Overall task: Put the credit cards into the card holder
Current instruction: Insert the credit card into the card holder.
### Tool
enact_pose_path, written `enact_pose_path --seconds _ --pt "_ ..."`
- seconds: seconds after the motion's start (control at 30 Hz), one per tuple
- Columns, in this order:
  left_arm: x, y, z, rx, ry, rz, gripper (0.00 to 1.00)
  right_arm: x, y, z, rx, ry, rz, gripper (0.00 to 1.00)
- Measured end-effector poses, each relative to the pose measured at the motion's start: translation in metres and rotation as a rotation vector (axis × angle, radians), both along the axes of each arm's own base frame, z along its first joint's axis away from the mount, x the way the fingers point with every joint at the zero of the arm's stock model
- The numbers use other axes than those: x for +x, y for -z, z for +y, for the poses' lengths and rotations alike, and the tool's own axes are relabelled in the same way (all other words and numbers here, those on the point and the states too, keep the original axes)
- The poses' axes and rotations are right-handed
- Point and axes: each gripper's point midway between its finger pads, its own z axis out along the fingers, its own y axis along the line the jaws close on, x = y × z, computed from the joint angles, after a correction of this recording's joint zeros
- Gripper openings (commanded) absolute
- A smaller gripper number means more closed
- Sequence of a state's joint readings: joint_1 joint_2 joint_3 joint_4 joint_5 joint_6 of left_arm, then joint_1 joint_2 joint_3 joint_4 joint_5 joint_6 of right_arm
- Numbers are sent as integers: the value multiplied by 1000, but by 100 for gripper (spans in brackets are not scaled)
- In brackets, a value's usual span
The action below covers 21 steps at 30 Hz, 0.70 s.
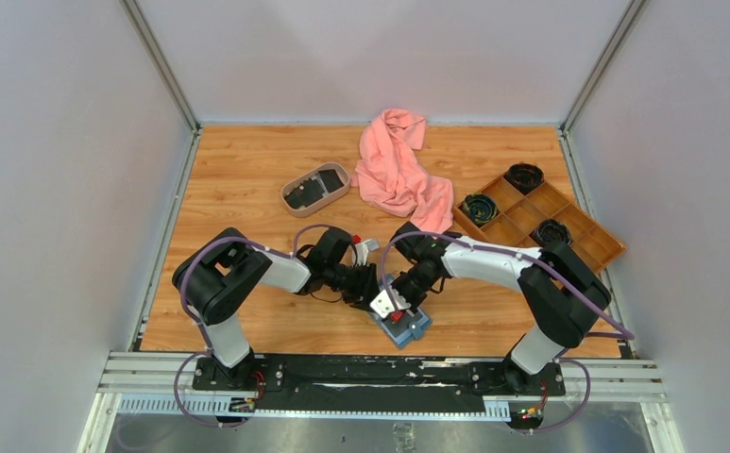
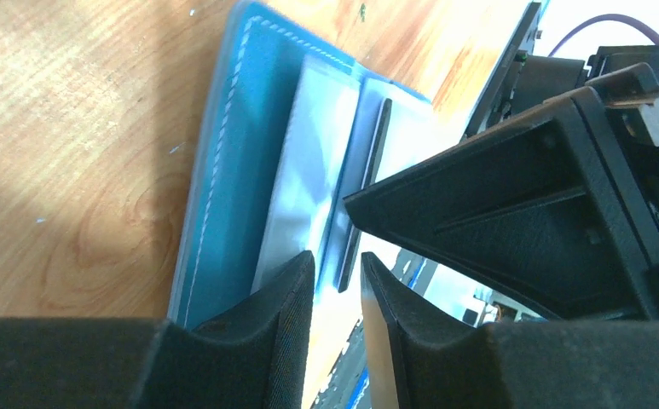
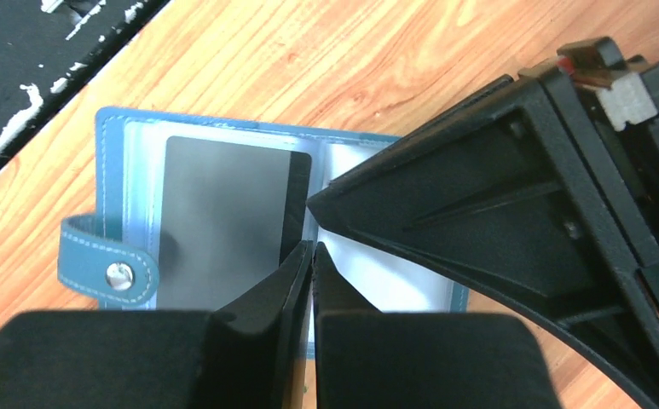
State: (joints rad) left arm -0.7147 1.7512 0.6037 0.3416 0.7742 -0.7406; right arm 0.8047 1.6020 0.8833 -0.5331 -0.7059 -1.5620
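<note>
Credit card (image 3: 223,221) in card holder (image 3: 111,170), right gripper (image 3: 311,251) closed beside it, left gripper (image 2: 338,268) ajar

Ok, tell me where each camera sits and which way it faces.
Top external: above and behind the bases, facing down at the table; both arms show, left tool and right tool meeting over the card holder.
Left wrist: on the left arm, facing along its fingers at the open card holder.
Right wrist: on the right arm, facing down past its fingers at a black card in the card holder.
Shared: both wrist views show the card holder and the other arm's tool.
</note>
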Motion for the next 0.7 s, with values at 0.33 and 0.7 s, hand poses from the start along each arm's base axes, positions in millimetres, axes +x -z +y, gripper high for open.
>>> enact_pose_path --seconds 0.33,0.7 --pt "0 1 1 3 -3 3 31 -8 -11 -1 6 -18 33 13" --pt "7 -9 5 20 -52 -44 33 -15 -74 -15 116 41 80 22"
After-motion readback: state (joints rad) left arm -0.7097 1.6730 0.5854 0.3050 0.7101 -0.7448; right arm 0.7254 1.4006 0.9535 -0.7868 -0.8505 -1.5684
